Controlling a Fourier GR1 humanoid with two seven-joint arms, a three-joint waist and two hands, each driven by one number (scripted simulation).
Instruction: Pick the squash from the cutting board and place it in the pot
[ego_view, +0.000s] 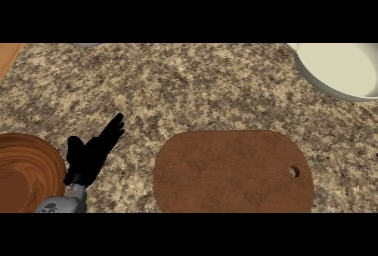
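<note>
Resting left hand (92, 152) at left, fingers straight, holding nothing. No squash showing on cutting board (232, 172); pot (339, 65) lying up-right, far side from that hand.

My left hand (88, 155), fingers straight, stands at the near left, just beside the round brown wooden bowl (26, 172) that blocks the left edge. To my right, the flat brown cutting board (232, 172) lies low. Beyond it, speckled granite counter (192, 85) runs open to the cream round pot (347, 65) walling off the far right corner.
</note>
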